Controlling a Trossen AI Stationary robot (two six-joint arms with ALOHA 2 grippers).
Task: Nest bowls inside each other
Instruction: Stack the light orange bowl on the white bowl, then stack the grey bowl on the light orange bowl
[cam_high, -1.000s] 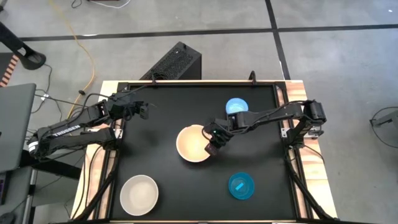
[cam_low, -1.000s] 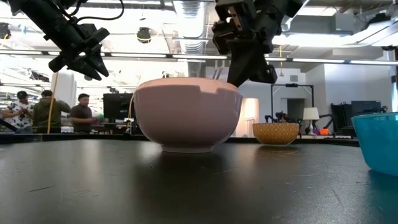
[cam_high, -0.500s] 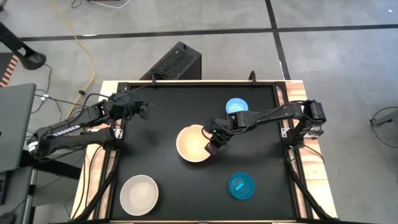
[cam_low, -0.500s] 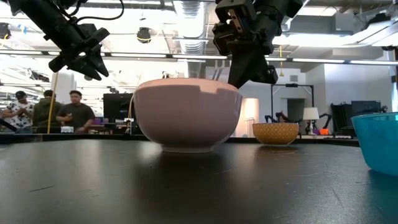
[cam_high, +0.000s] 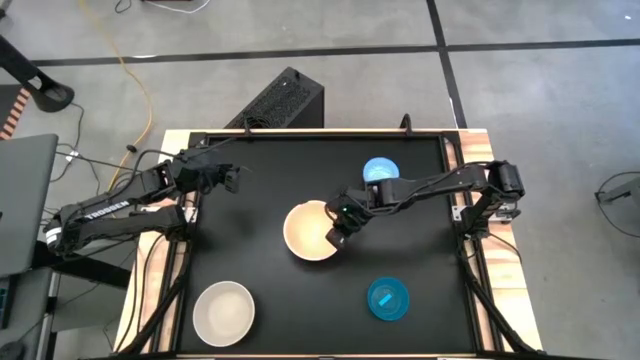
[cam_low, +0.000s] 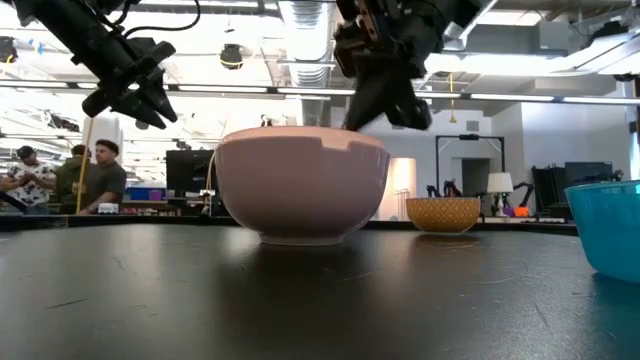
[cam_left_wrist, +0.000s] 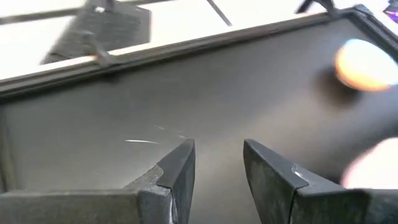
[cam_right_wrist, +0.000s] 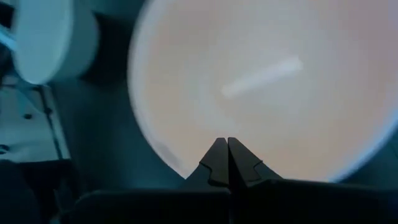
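A pale pink bowl (cam_high: 310, 231) (cam_low: 300, 185) stands upright on its base at the middle of the black table. My right gripper (cam_high: 335, 237) (cam_low: 385, 112) is shut and hovers just above the bowl's right rim, slanting down toward its hollow (cam_right_wrist: 261, 81) without touching it. A light blue bowl (cam_high: 380, 171) stands at the far right, a teal bowl (cam_high: 388, 299) (cam_low: 610, 228) at the near right, and a white bowl (cam_high: 223, 312) (cam_right_wrist: 53, 37) at the near left. My left gripper (cam_high: 237, 178) (cam_left_wrist: 217, 158) waits open above the far left of the table, holding nothing.
The table has a raised frame (cam_high: 320, 133) around its black top. A black box (cam_high: 280, 100) lies on the floor beyond the far edge. Open table surface lies between the bowls. People stand in the room behind (cam_low: 100, 175).
My right gripper, still shut, has tipped a little and swung slightly toward the table's left, above the pink bowl's right rim. The bowls have stayed where they were.
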